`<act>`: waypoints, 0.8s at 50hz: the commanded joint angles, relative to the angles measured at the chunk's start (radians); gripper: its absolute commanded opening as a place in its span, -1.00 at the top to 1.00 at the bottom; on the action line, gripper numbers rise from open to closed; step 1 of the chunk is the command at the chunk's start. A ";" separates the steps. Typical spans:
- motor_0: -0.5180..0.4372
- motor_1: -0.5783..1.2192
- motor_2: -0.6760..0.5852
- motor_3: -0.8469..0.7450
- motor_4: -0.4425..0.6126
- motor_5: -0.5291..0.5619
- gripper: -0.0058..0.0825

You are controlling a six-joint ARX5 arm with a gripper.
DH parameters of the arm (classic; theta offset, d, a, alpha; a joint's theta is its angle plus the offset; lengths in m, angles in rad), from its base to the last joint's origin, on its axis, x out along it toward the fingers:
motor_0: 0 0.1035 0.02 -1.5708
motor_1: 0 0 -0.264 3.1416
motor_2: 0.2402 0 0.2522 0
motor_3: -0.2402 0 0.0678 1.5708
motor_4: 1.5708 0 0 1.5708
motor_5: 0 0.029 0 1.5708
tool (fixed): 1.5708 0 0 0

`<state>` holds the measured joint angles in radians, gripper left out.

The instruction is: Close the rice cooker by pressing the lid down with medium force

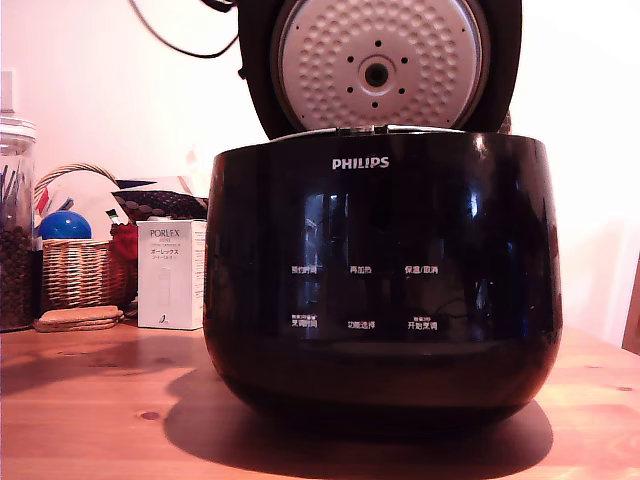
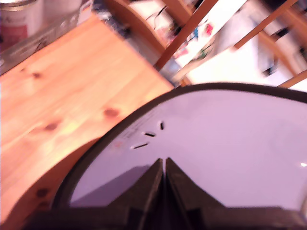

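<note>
Rice cooker (image 1: 380, 290) up close on the wooden table (image 1: 90, 400), lid (image 1: 378, 65) standing open.
Its glossy black body fills the exterior view, with the lid raised upright at its back rim, dimpled silver underside facing the camera. In the wrist view the gripper (image 2: 163, 163) has its two fingers pressed together, holding nothing, tips over the lid's shiny outer face; contact cannot be told.

Of the robot we see only its gripper (image 2: 163, 162), in the wrist view. It has two dark, matte fingers (image 2: 144, 189), each a wedge that is broad at the base and narrows to a slim tip. A thin seam runs between them. Blur hides finer detail.
</note>
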<state>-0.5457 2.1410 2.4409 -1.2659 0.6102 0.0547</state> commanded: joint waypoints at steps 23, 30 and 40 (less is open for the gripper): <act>-0.053 -0.080 0.003 -0.023 -0.069 0.013 0.92; -0.053 -0.080 0.003 -0.008 -0.071 0.013 0.92; -0.070 -0.080 0.003 0.007 -0.104 0.006 0.92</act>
<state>-0.5991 2.0632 2.4420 -1.2579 0.5175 0.0597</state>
